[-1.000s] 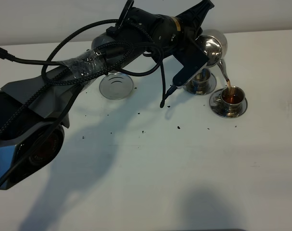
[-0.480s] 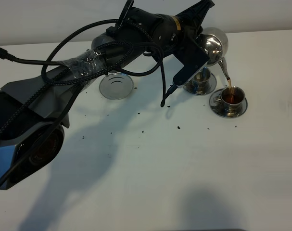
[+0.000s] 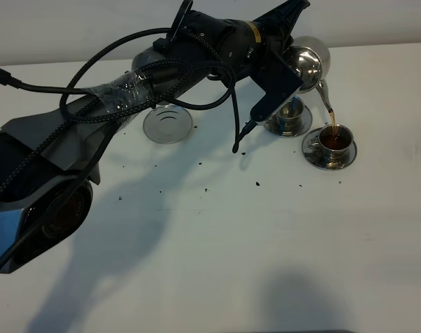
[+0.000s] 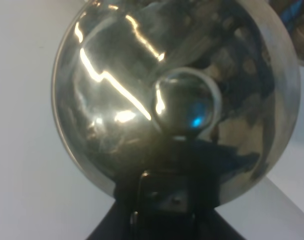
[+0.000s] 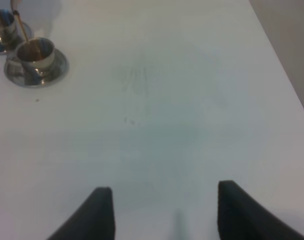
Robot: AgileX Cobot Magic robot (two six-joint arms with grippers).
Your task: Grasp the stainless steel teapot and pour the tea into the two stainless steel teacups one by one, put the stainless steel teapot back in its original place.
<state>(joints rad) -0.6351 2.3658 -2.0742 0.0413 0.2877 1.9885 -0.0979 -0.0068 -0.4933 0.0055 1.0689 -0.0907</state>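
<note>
My left gripper (image 4: 164, 192) is clamped on the stainless steel teapot (image 3: 308, 64), which hangs in the air at the upper right of the high view, tipped so its thin spout points down and to the right. My wrist camera sees little besides the pot's shiny round body and the knob on its lid. A thin stream of tea (image 3: 330, 114) runs from the spout into the right-hand teacup (image 3: 333, 142), which stands on its saucer (image 3: 328, 159) right of centre in the upper half of the frame and holds dark reddish-brown liquid. The other teacup (image 3: 290, 114) sits on its own saucer just to the left of the first, under the pot and partly hidden by my arm; I cannot tell what is in it. The round steel coaster (image 3: 167, 123) lies bare at upper centre-left, well apart from the cups. My right gripper (image 5: 167, 215) hovers above the white table (image 3: 265, 243) with its jaws spread and nothing between them; it does not show in the high view. A few dark specks (image 3: 257, 184) dot the table near the middle.
</note>
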